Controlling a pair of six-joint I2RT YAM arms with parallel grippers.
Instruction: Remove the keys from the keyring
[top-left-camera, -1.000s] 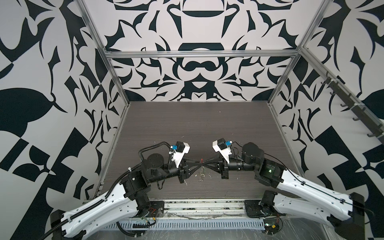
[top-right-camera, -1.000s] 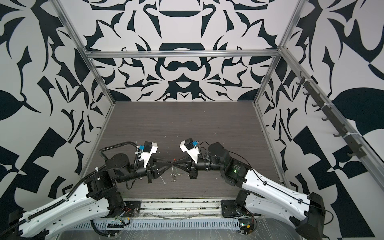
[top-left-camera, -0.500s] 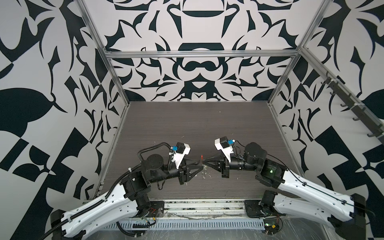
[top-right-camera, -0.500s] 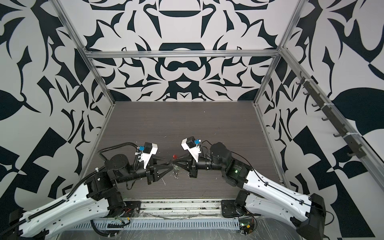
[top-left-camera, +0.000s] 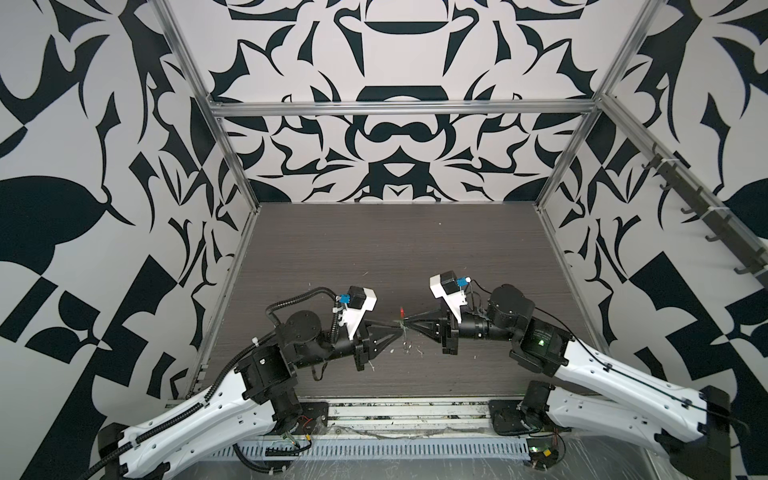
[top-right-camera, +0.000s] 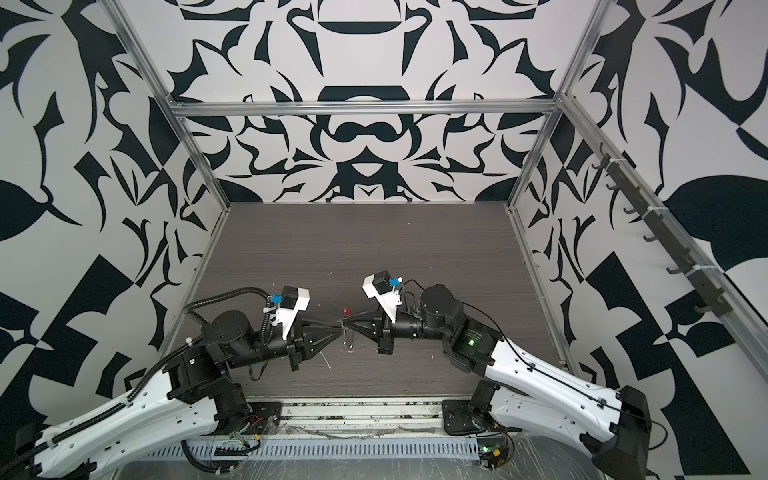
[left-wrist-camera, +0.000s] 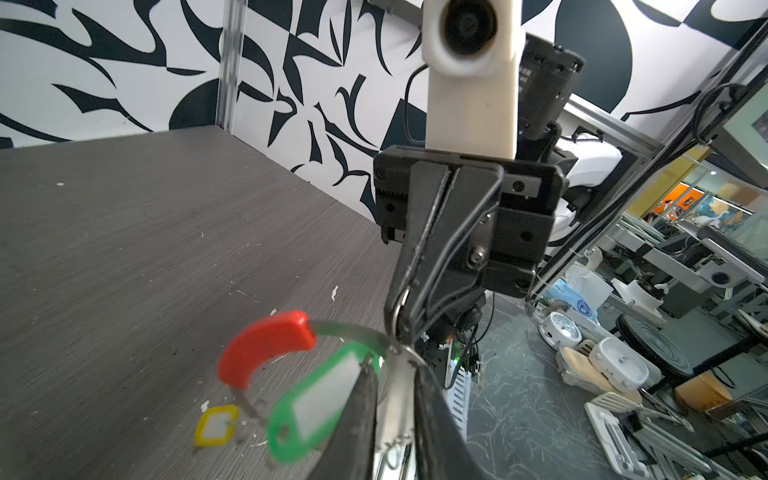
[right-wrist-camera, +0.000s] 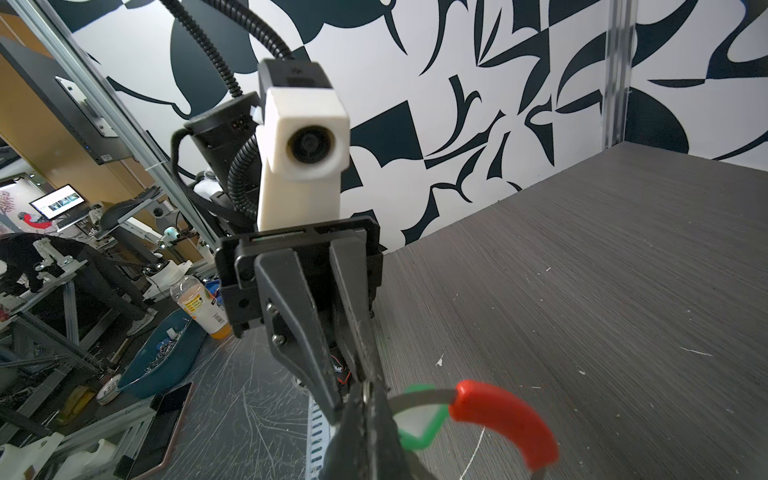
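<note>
Two grippers tip-to-tip: R gripper (left-wrist-camera: 400, 320) clamps keyring (left-wrist-camera: 266, 345), L gripper (right-wrist-camera: 357, 392) pinches green-tag key (left-wrist-camera: 316, 399); yellow-tag key (left-wrist-camera: 216, 424) hanging from keyring.

Lower centre in both top views, left gripper (top-left-camera: 397, 328) and right gripper (top-left-camera: 409, 328) meet tip to tip above the table (top-left-camera: 374, 249), keyring (top-left-camera: 402, 311) and one key (left-wrist-camera: 320, 395) between them; another key (left-wrist-camera: 216, 424) hangs beneath.

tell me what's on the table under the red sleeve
Only small scraps; the yellow tag beneath the red sleeve hangs in the air. The green tag hides the table beside it.
</note>
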